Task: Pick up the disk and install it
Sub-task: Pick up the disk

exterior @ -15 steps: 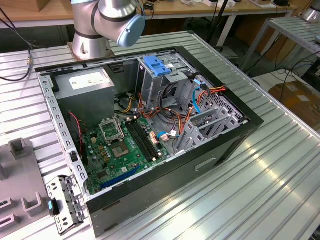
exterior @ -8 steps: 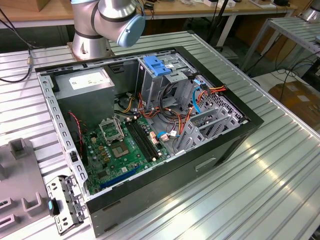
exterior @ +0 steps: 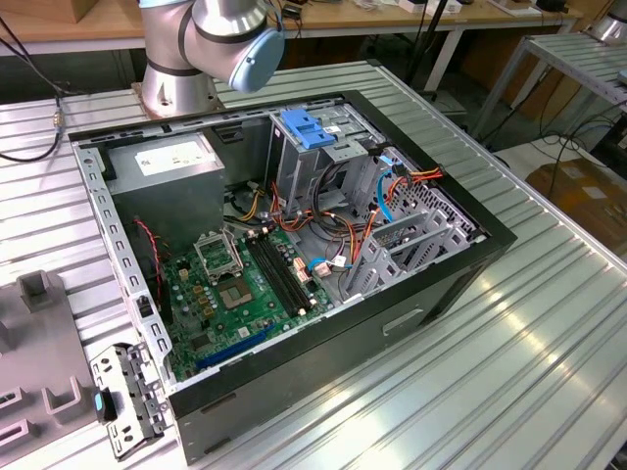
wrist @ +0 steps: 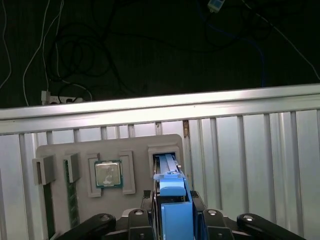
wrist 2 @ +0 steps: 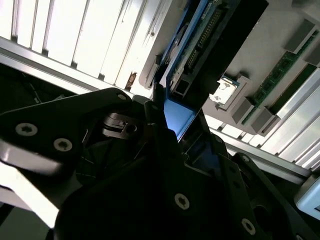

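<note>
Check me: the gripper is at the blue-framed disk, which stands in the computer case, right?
Not in the case. The gripper is at the disk, but the first wrist view shows it standing in a slot of the grey tray, beside a chip.

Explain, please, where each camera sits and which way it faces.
Exterior view: off the robot, looking down into the open computer case; the arm shows.
First wrist view: looks past the gripper at the disk in the grey tray.
Second wrist view: looks along the gripper at the disk's edge.
Both wrist views share disk, tray, processor.
</note>
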Robot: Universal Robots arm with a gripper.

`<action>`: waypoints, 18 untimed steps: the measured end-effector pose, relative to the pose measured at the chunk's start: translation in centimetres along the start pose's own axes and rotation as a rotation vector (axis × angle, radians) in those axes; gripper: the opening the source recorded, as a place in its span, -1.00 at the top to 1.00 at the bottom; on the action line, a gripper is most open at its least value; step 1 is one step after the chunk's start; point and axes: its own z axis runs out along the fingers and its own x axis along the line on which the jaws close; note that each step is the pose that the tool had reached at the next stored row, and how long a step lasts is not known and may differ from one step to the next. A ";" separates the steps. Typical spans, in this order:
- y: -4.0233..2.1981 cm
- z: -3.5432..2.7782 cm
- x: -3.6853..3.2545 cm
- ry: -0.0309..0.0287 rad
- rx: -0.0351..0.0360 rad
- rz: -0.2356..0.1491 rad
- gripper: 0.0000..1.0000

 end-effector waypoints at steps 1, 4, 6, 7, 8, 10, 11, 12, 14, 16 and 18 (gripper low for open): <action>0.01 0.12 -0.05 0.0000 0.0000 0.000 0.22; 0.02 0.46 -0.24 0.0000 0.0001 0.000 0.22; 0.03 0.65 -0.36 0.0000 0.0001 0.000 0.22; 0.04 0.74 -0.42 0.0000 0.0001 0.000 0.22; 0.04 0.78 -0.45 0.0001 0.0000 0.000 0.22; 0.05 0.87 -0.49 0.0001 -0.0001 0.000 0.22; 0.05 0.88 -0.49 0.0000 0.0000 0.000 0.22; 0.05 0.89 -0.50 0.0000 0.0000 0.000 0.22; 0.05 0.89 -0.49 -0.0001 0.0001 0.000 0.22; 0.05 0.90 -0.50 0.0000 0.0000 0.000 0.24; 0.05 0.90 -0.50 0.0000 0.0000 0.000 0.25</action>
